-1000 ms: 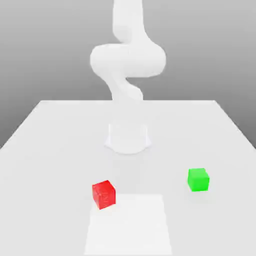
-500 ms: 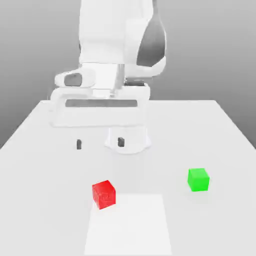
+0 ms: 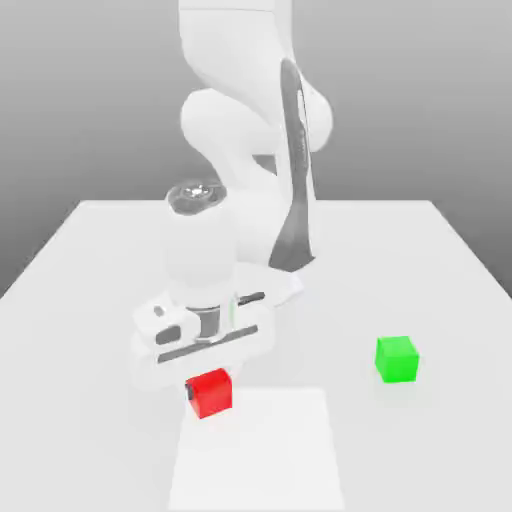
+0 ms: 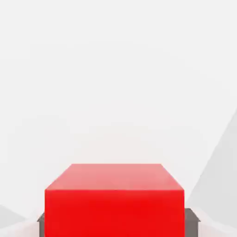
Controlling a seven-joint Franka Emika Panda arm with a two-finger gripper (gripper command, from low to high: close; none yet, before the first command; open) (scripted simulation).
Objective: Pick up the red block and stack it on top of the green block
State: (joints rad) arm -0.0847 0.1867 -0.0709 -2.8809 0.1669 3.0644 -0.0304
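The red block [image 3: 211,392] is seated on the white bench [image 3: 420,270], toward the exterior view's left of the near area, at the edge of a paler square patch [image 3: 262,450] marked on the surface. As a cube it has no long axis; it is set slightly turned, with one vertical edge angled toward the camera. In the hand view the red block [image 4: 114,203] is seen with its top face level and a dark finger pad [image 4: 192,221] pressed against each side. The claw [image 3: 205,385] is closed on the red block, with the block gripped between its fingers. The hand is directed straight down over the block, its white body just above it. The arm is folded forward and low from its base. The green block [image 3: 397,358] is positioned well apart, toward the exterior view's right, resting flat on the bench.
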